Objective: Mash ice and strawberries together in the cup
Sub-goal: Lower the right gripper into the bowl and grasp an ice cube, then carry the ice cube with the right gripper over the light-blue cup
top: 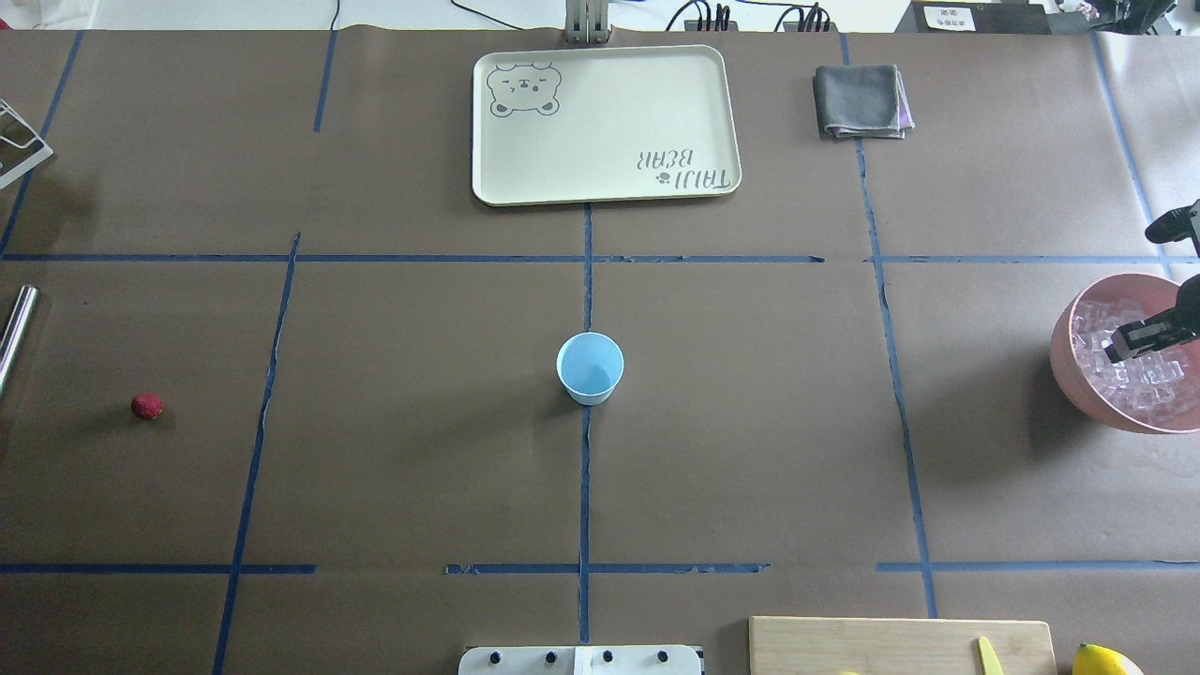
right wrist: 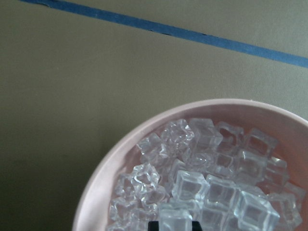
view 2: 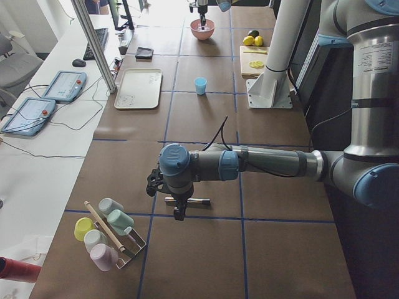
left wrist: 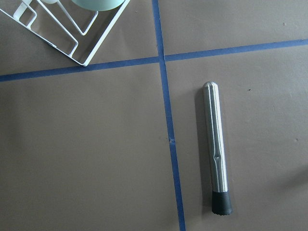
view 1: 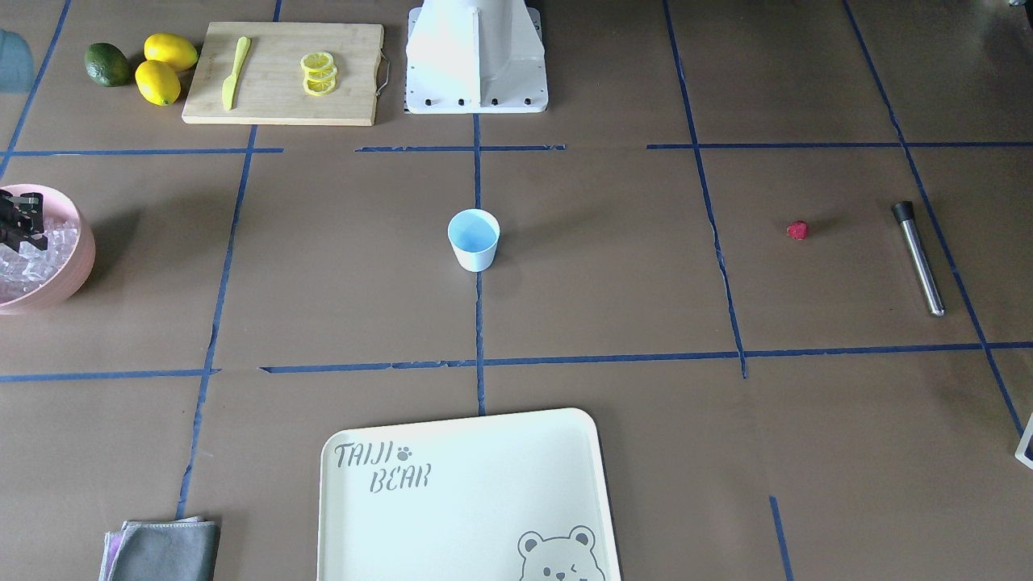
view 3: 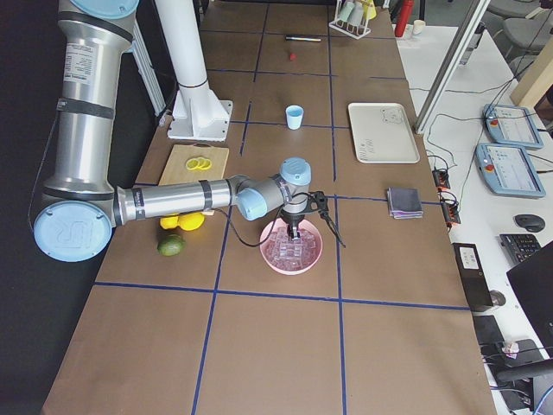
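Observation:
The light blue cup (top: 590, 367) stands upright and empty at the table's middle, also in the front view (view 1: 474, 238). The red strawberry (top: 146, 405) lies alone on the robot's left side. The ice (right wrist: 207, 163) fills a pink bowl (top: 1064, 352) at the right edge. My right gripper (top: 1148, 339) is down in the bowl; in its wrist view the fingertips (right wrist: 153, 224) stand close on either side of one cube. My left gripper (view 2: 177, 208) hangs over a steel muddler (left wrist: 216, 149); I cannot tell whether it is open or shut.
A cream tray (top: 600, 122) and a grey cloth (top: 861, 100) lie at the far side. A cutting board (view 1: 282, 73) with lemon slices and a yellow knife, two lemons (view 1: 165, 68) and a lime are near the robot base (view 1: 476, 56). A cup rack (view 2: 109, 233) stands beside the muddler.

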Controlling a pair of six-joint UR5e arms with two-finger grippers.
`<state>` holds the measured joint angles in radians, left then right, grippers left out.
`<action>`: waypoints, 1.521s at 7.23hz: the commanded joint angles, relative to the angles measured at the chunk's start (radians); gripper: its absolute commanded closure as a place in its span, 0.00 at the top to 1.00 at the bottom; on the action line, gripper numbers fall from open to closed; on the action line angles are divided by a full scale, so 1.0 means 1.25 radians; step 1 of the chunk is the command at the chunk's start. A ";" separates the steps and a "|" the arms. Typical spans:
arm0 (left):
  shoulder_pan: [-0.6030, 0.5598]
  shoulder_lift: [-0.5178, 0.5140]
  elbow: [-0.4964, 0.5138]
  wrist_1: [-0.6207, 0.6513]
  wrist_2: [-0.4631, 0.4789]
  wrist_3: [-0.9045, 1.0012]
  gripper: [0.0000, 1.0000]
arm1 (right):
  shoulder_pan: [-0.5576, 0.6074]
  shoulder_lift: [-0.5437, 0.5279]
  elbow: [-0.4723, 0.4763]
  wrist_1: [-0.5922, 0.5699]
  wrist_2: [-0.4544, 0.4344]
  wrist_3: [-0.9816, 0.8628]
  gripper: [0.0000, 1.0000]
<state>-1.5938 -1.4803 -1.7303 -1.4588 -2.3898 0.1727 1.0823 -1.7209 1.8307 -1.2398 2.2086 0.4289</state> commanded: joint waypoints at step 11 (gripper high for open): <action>0.000 -0.005 -0.014 0.001 -0.001 -0.002 1.00 | -0.387 0.629 0.042 -0.335 -0.280 0.608 0.00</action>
<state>-1.5938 -1.4835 -1.7483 -1.4573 -2.3921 0.1714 0.6564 -0.9792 1.8844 -1.6478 1.9106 1.1370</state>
